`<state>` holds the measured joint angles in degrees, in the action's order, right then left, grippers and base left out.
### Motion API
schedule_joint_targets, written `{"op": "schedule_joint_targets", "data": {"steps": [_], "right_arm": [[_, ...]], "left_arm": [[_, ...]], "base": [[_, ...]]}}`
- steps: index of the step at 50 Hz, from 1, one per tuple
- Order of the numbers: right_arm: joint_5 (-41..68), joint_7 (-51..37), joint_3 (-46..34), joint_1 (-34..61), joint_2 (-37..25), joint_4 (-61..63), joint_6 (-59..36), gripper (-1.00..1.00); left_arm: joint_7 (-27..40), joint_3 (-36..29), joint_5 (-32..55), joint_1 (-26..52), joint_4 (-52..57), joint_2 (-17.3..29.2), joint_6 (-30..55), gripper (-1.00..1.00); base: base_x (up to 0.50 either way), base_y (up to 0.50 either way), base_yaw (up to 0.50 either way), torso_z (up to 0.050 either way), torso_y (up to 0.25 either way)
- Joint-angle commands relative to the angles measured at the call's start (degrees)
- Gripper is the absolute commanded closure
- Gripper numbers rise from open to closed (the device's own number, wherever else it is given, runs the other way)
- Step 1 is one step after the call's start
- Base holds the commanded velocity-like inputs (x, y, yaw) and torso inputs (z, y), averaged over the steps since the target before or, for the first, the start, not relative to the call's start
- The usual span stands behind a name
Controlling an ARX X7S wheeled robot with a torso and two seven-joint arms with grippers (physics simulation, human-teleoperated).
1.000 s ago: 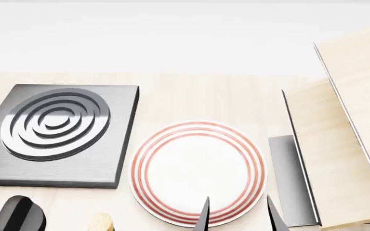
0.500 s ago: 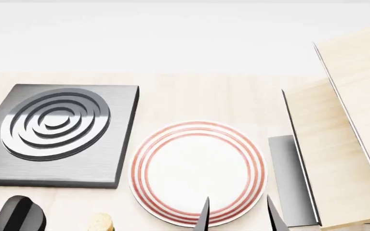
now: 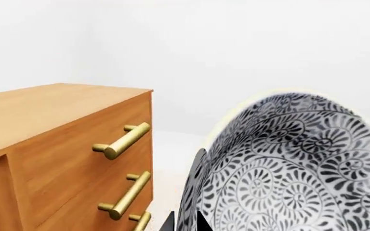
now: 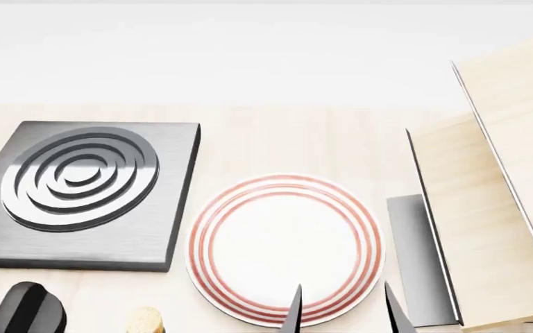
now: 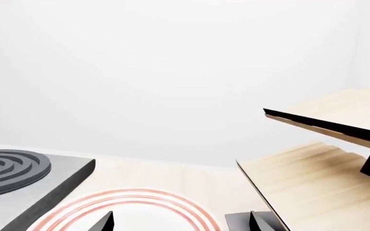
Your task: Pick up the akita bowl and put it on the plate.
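Left hand (image 3: 188, 224) clenched on tilted bowl (image 3: 294, 168) beside drawers (image 3: 63, 159); right hand (image 4: 345, 312) spread apart over plate (image 4: 285, 246) on counter (image 4: 294, 139).

Plate (image 5: 133, 204) beside burner (image 5: 24, 175)

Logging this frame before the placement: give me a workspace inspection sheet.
Surface: pale wood counter, bare behind the plate.
Job's things: akita bowl close against the left wrist camera, tilted; plate empty on the counter.
Clutter: dark square burner beside the plate; tilted wooden panels on the other side; unidentified dark and tan objects at the near edge.
Grippers: right tool open, tips over the plate's near rim; left tool's state unclear.
Cables: nothing seen.
Surroundings: wooden drawer cabinet with brass handles; white wall.
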<state>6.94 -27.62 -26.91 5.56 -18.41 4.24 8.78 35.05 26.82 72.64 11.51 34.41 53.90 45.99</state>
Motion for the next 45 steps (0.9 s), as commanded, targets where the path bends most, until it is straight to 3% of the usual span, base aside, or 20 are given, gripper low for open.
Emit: {"op": "schedule_joint_targets", "data": {"steps": [1,17,25,36,45], "right_arm": [[0.2,-0.1,-0.1,0.0,-0.2,0.2,-0.1,-1.00],[0.6,0.0,-0.1,-0.1,-0.5,0.6,0.0,-1.00],[0.6,-0.1,-0.3,-0.1,-0.7,1.1,-0.2,-1.00],[0.7,-0.1,-0.5,0.0,-0.7,0.9,0.1,-1.00],[0.8,-0.1,-0.5,0.0,-0.8,0.6,0.2,-1.00]], "left_arm": [[2.9,-10.4,1.6,14.2,-4.1,-0.4,-0.3,1.00],[6.6,-26.0,0.9,34.0,-10.6,-6.9,5.1,1.00],[4.9,-30.6,-1.1,41.2,-16.6,-10.9,5.8,1.00],[0.7,-34.5,-6.0,45.6,-24.1,-15.8,2.9,1.00],[-2.2,-34.3,-4.2,47.8,-31.5,-20.3,1.6,1.00]], "base": [[0.00,0.00,0.00,0.000,0.000],[0.00,0.00,0.00,0.000,0.000],[0.00,0.00,0.00,0.000,0.001],[0.00,0.00,0.00,0.000,0.000],[0.00,0.00,0.00,0.000,0.001]]}}
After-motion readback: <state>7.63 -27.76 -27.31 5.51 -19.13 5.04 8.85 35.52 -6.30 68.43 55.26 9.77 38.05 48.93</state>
